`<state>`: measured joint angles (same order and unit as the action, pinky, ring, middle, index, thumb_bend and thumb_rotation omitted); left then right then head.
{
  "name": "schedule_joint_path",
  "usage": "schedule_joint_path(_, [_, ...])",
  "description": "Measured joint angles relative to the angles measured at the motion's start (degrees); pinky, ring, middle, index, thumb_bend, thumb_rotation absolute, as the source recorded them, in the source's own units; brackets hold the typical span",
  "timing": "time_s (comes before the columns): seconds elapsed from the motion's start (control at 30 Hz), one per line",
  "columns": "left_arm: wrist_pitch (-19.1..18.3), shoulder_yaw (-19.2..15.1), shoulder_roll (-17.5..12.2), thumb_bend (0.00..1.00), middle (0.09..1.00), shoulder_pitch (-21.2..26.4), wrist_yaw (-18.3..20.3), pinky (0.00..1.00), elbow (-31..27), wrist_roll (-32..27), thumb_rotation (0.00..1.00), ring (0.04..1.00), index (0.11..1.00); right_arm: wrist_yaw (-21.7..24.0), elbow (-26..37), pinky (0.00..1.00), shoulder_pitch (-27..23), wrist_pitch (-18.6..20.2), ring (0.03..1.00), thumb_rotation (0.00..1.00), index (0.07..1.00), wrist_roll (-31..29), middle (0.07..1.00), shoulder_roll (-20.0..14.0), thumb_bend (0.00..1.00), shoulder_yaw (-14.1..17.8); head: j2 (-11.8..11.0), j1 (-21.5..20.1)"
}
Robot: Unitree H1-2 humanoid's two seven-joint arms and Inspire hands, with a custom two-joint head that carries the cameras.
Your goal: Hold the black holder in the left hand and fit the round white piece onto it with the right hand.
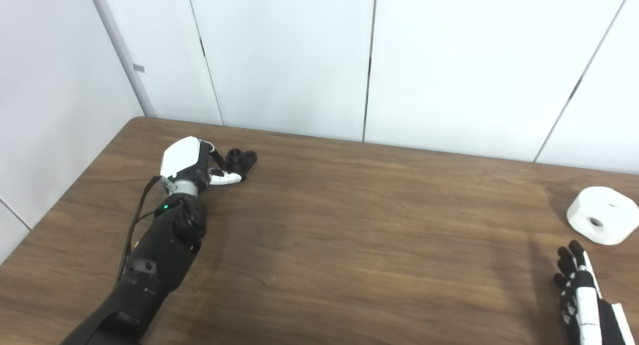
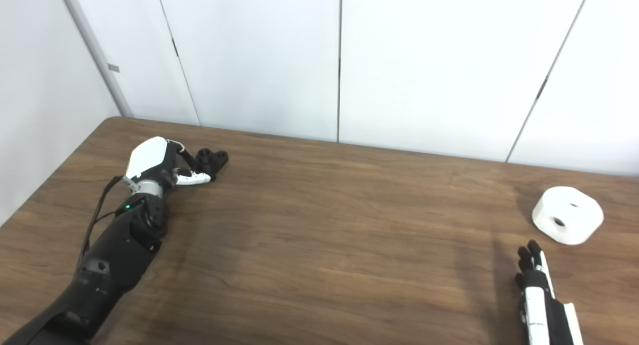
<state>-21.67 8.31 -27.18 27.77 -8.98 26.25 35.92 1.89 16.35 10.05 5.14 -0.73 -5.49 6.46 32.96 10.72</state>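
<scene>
On a dark wood-grain table [image 1: 349, 225] set against white wall panels [image 1: 279, 55], the robot's left hand [image 1: 192, 165] reaches to the far left corner region, its fingers curled against the black holder [image 1: 241, 161], a small knobbly black part lying on the tabletop. The thumb [image 1: 225, 176] lies alongside the holder's near side; whether the hand has actually closed on the holder cannot be told from either view. Well apart, near the table's right edge, the round white piece [image 2: 567, 214] rests flat on the wood, a dark hole showing in its side. Just short of it, toward the table's near edge, the right hand [image 2: 536, 292] points forward with fingers straight and close together, holding nothing and not touching the piece.
</scene>
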Motion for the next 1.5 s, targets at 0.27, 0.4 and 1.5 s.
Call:
schedule_joint_path(0.27, [0.42,0.72,-0.18,0.52,0.770,-2.63,0.84,0.98,-4.60,0.15,0.05,0.878,0.484,-0.27,0.85,1.00,0.01,0.08,0.992,1.00,0.983,-0.03,0.965,0.05,0.54,-0.01,0.53,-0.79])
schedule_joint_path(0.4, [0.48,0.81,-0.16,0.52,0.779,-4.48,2.47,0.96,-7.85,-0.23,0.05,0.878,0.485,-0.56,0.85,1.00,0.02,0.12,0.991,1.00,0.985,0.15,0.966,0.05,0.54,-0.09,0.61,-1.23])
schedule_joint_path(1.5, [2.51,8.73,6.74,0.52,0.765,-21.05,13.72,0.98,-38.21,3.58,0.05,0.874,0.485,-2.52,0.24,1.00,-0.40,0.77,0.981,1.00,0.964,3.43,0.947,0.38,0.63,-1.89,2.11,-8.35])
